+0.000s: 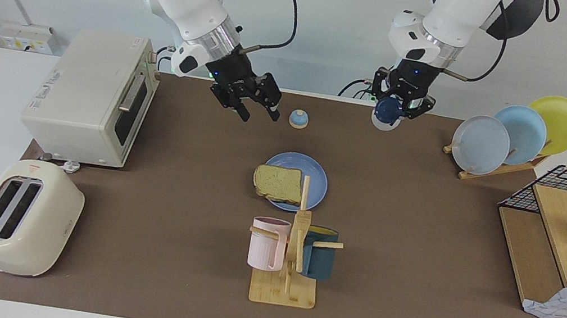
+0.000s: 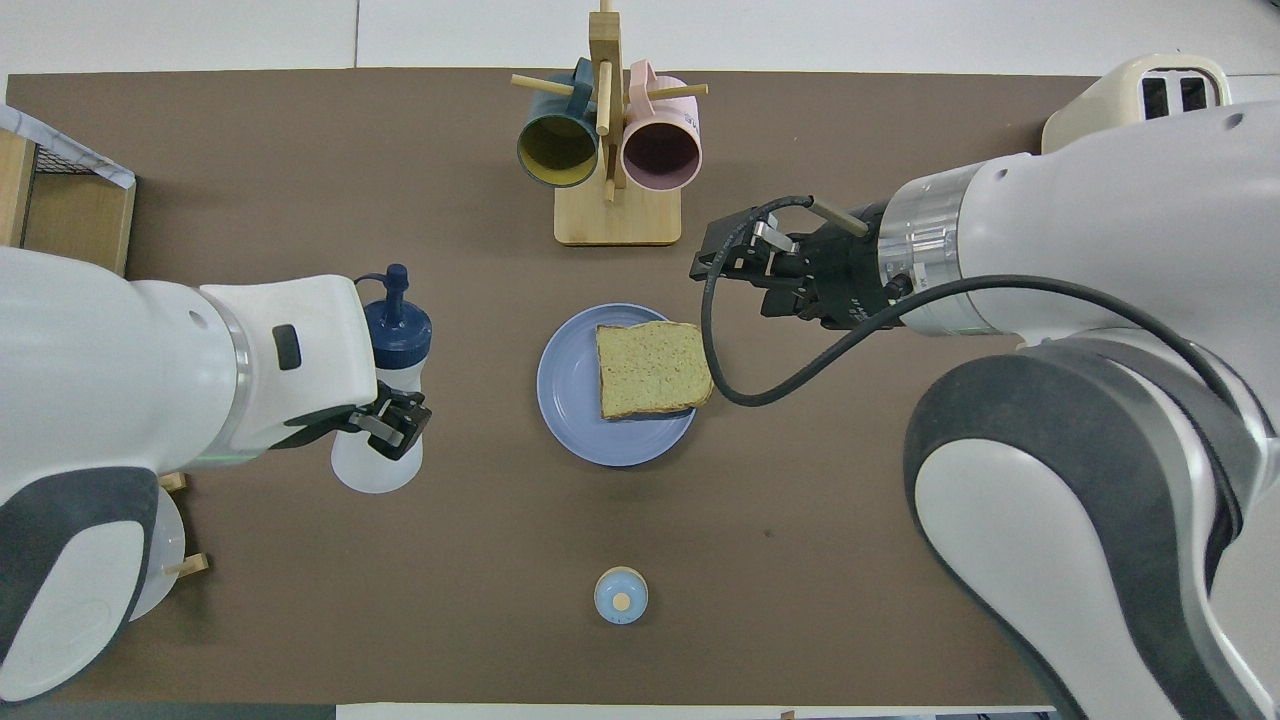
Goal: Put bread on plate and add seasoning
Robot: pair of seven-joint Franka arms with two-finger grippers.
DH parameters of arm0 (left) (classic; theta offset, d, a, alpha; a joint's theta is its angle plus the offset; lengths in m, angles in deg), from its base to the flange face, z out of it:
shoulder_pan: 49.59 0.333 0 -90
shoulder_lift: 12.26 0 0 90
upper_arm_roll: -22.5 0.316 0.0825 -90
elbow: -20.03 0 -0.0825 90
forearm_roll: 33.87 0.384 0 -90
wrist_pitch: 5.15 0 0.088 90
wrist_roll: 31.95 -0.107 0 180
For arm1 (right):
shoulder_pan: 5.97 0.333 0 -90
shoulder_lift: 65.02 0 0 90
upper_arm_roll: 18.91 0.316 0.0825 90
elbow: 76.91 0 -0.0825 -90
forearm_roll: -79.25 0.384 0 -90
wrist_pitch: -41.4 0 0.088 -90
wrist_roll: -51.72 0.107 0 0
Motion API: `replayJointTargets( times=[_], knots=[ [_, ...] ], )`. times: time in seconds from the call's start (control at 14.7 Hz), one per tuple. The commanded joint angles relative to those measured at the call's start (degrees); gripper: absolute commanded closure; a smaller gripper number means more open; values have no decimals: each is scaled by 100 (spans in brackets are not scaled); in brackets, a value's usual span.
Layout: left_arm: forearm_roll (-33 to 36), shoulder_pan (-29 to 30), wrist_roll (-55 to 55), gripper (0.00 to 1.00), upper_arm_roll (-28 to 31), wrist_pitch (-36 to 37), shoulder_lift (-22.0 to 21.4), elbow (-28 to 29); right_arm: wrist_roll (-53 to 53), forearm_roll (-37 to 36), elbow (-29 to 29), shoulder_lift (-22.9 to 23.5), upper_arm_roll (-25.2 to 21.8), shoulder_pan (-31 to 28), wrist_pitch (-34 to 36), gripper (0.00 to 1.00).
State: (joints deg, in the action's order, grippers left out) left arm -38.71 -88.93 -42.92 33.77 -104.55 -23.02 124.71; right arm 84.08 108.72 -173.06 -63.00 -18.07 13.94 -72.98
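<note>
- The bread (image 1: 278,183) is lying flat on the blue plate (image 1: 315,175), sitting toward the right arm's end of it, one edge overhanging the rim; first half of the task looks done.
- The plate is sitting mid-table, between the two arms, so both are able to reach it; the mug rack (image 1: 290,262) is standing just beside it, farther from the robots.
- The seasoning bottle (image 2: 385,400) is being held up by the left gripper (image 2: 392,425); fingers are clamping narrow around the translucent body, below the navy cap.
- The bottle is riding tilted, cap and spout leaning away from the robots, over bare mat toward the left arm's end, well apart from the bread; it likely needs carrying over the slice and tipping further.
- The right gripper (image 1: 256,110) is hanging in the air near the toaster oven (image 1: 94,95), holding nothing, touching nothing; fingers are standing apart in the facing view, a middling gap.
- It is staying off the plate, probably to be leaving room for the bottle.
- The small blue-topped dome (image 1: 298,119) is sitting on the mat nearer to the robots than the plate, untouched, beside the right gripper's fingers in the facing view.
</note>
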Motion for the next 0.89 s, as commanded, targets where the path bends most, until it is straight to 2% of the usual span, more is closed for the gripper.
replayJointTargets(
  times=[0.0,0.34,0.55,0.82],
  knots=[
    [-87,-29,-851,63,-203,586,-216,96,577,244,666,316,39,-57,336,25],
    [-105,-108,-1670,64,-379,931,-313,132,946,226,843,264,118,118,539,37],
    [-289,-91,-2137,63,-371,1001,-321,140,1614,191,852,194,170,460,442,39],
    [-342,-117,-2322,64,-388,1107,-339,149,1695,156,834,-78,179,663,652,45]
  ],
)
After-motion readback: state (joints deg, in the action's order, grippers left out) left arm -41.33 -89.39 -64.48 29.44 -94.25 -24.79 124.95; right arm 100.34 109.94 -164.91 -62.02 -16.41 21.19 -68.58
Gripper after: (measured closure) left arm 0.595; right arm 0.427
